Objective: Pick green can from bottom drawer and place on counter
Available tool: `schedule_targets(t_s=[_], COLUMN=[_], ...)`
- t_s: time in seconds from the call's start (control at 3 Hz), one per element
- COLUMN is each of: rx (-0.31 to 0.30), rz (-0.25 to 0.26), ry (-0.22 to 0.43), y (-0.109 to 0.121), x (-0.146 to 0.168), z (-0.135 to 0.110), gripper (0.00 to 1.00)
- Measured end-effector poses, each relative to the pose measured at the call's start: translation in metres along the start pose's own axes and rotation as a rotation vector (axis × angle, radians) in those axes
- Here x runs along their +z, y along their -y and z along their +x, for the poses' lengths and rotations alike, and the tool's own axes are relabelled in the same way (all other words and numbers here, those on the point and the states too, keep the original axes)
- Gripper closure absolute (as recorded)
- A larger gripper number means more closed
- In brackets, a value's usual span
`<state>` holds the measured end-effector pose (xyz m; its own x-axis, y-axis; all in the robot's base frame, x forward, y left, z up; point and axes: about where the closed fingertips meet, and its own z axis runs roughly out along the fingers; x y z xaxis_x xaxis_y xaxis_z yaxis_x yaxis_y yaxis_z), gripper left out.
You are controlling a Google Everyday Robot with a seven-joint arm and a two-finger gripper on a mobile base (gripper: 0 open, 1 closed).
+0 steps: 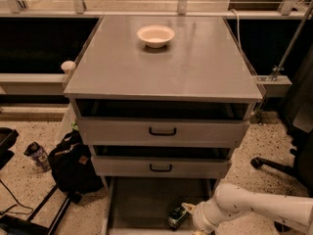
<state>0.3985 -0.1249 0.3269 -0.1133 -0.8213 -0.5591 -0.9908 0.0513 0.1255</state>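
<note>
— Where are we?

— Our gripper (188, 210) is down in the drawer (139, 204), right at the can (176, 218). The can seems to lie tilted on the drawer floor, toward the front and nearer the right wall. Our gripper is open, so we do not have it clamped.

— How do we do the pick well?

— We think we should take the can across its round body, not by its ends, and be sure of the hold before we lift. Then we go straight up, because the drawer fronts (161, 131) stand just behind it.

— What is the can like?

— It is small, dark green and shiny, with a paler end. It is smooth metal, so we expect it could slip or roll.

— Where does it go?

— It goes on the counter (195, 77), well above. The bowl (155, 35) sits toward the back, so we would aim for the front part.
</note>
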Motion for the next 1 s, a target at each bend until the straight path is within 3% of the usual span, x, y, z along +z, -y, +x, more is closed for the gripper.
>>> schedule_targets(t_s=[0.33, 0.67, 1.0], rx=[0.000, -0.015, -0.037], rz=[0.000, 0.081, 0.220], ry=[0.000, -0.021, 0.019], y=[0.000, 0.022, 0.079], x=[0.000, -0.004, -0.020], z=[0.000, 0.000, -0.004], gripper=[0.00, 0.00, 0.00])
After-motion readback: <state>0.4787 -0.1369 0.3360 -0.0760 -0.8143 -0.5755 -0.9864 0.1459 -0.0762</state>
